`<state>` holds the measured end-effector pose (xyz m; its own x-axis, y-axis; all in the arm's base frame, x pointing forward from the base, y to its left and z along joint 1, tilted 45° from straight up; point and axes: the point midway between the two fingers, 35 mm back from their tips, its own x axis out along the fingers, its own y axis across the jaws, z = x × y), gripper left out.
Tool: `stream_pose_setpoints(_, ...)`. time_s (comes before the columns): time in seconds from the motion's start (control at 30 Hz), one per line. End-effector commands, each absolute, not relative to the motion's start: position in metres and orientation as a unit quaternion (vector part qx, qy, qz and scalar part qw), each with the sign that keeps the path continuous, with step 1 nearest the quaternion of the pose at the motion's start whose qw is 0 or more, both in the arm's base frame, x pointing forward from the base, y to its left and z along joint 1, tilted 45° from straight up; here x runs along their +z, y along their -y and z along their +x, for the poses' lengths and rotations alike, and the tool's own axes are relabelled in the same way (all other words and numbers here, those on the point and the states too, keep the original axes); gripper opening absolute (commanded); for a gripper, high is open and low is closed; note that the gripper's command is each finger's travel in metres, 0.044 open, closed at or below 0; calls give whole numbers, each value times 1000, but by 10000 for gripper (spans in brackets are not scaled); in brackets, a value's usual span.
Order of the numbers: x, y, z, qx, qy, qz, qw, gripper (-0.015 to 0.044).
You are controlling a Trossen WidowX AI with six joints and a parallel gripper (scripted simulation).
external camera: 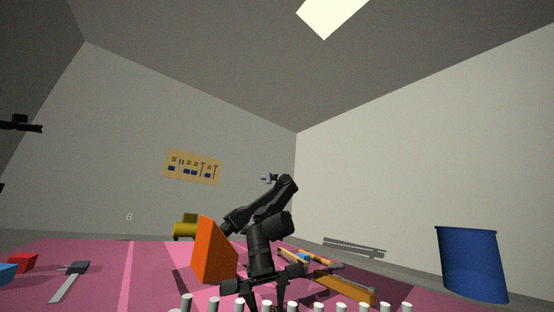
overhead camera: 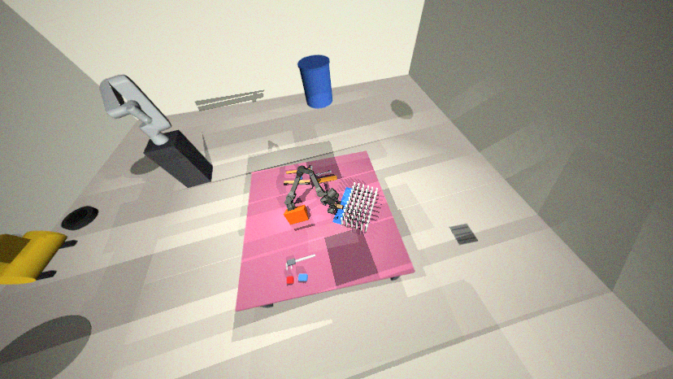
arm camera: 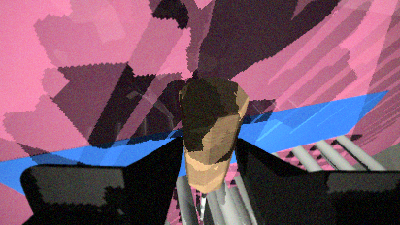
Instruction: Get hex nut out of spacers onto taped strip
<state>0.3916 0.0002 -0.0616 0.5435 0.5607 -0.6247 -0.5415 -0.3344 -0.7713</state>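
My gripper [overhead camera: 339, 206] [arm camera: 208, 143] is shut on the light wooden handle [arm camera: 209, 167] of a tool, over the front of the spacer field. A thin pale shaft [arm camera: 203, 209] runs from the handle down among the standing metal spacers [overhead camera: 362, 206] [external camera: 266, 304] [arm camera: 230, 208]; its far end is hidden. The blue taped strip [overhead camera: 337, 219] [arm camera: 316, 115] lies in front of the spacers, below the handle. The spacers that show look upright. The hex nut cannot be made out in any view.
An orange wedge [overhead camera: 296, 215] [external camera: 215, 256] stands by the arm's base. Wooden bars and a hammer [external camera: 336, 266] lie toward the back of the pink table [overhead camera: 263, 245]. A grey-headed tool [overhead camera: 305, 258] [external camera: 65, 288], a red block [overhead camera: 289, 280] and a blue block [overhead camera: 302, 277] lie elsewhere.
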Motion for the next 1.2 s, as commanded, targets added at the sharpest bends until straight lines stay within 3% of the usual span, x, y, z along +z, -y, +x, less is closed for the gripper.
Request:
stream_pose_setpoints(0.0, -62, 1, 389, 476, 2, -662, 579, 0)
stream_pose_setpoints(1.17, -55, -9, 373, 477, 2, -662, 578, 0)
